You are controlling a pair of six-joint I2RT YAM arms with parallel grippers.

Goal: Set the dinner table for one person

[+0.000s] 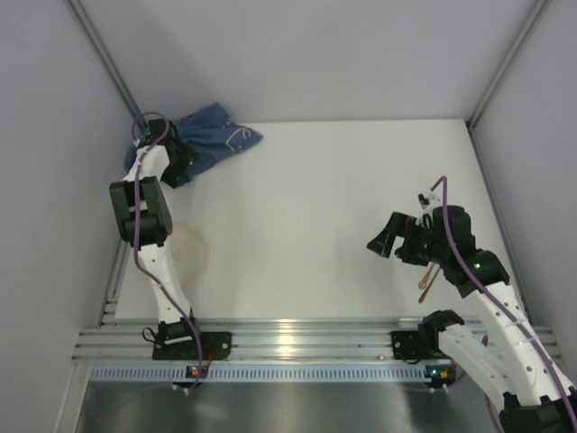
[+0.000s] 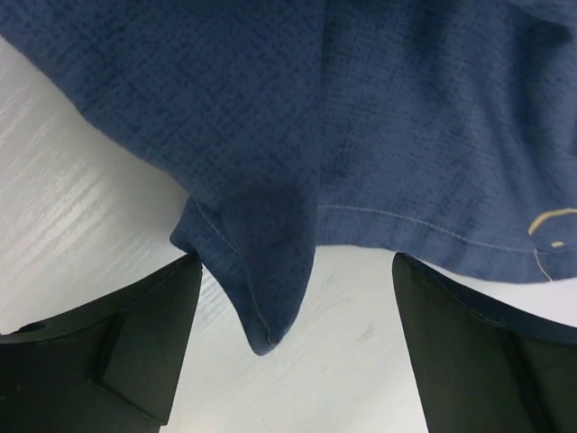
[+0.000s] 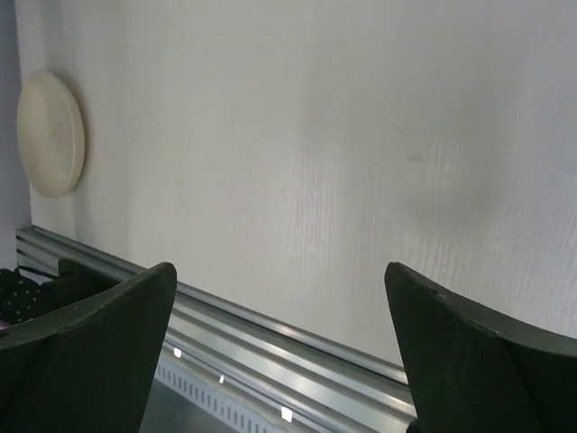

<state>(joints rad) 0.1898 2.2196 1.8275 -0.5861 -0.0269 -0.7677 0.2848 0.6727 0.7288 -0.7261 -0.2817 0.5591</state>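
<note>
The dinner table (image 1: 315, 207) is a wide white top edged by silver rails. A crumpled blue cloth mat (image 1: 216, 135) lies at its far left corner. My left gripper (image 1: 180, 158) is down at the cloth's left end. In the left wrist view the left gripper (image 2: 297, 266) is open, its black fingers (image 2: 135, 343) apart, and a folded corner of the cloth (image 2: 261, 298) hangs between them, close to the left finger. My right gripper (image 1: 388, 236) hovers over the right side of the table. It stands open (image 3: 279, 271) with nothing between its fingers.
A cream round plate (image 1: 185, 253) lies by the left arm near the front left; it also shows far off in the right wrist view (image 3: 51, 135). A wooden utensil (image 1: 425, 281) lies partly hidden under the right arm. Aluminium rails (image 1: 288, 338) run along the near edge.
</note>
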